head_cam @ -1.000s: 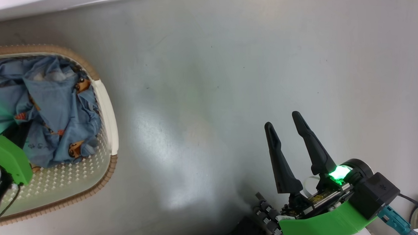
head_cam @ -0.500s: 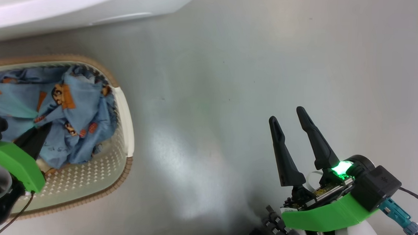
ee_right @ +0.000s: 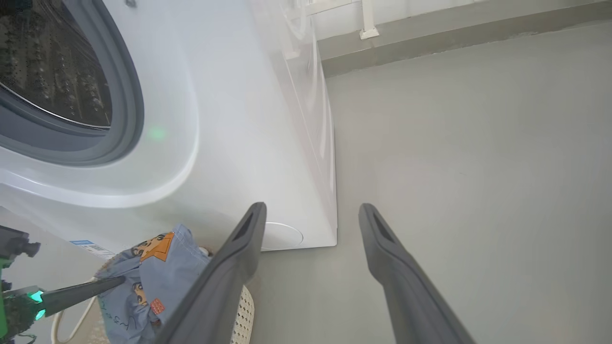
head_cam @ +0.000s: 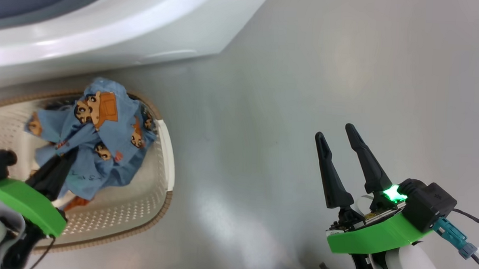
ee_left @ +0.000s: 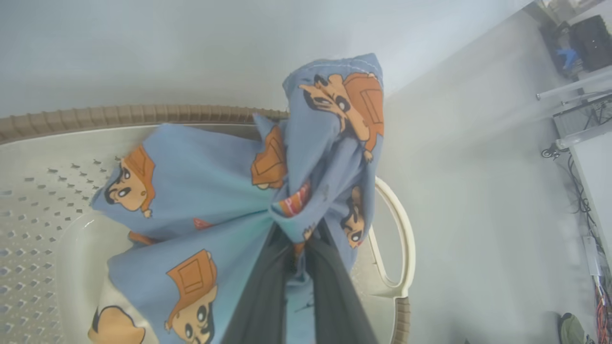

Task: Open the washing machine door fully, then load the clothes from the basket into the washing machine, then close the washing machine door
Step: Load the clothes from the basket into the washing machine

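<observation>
Two dark fingers of the left gripper (ee_left: 297, 241) pinch the clothes (head_cam: 101, 144) tight. The blue bundle now hangs higher than a second ago, with only its bottom still inside the basket (head_cam: 167, 147), beside the washing machine (head_cam: 167, 30). The right gripper's (head_cam: 334, 130) fingers stay spread wide over the floor (head_cam: 307, 72).

- Light blue cloth printed with orange-and-cream cartoon figures (head_cam: 101, 144): soft, matt, creased fabric with a stitched hem.
- Cream-white perforated plastic basket (head_cam: 139, 211): smooth and faintly shiny; its brown rim band (ee_left: 143, 114) is ribbed and matt.
- White washing machine (ee_right: 229, 119): smooth, glossy casing; the grey gasket (ee_right: 129, 105) looks like dull rubber; the perforated drum (ee_right: 48, 71) is shiny metal.
- Grey floor (head_cam: 307, 72): smooth, with a soft sheen.
- Right gripper (head_cam: 334, 130): fingers (head_cam: 330, 175) of dark matt plastic on a green matt plastic mount (head_cam: 372, 239).
</observation>
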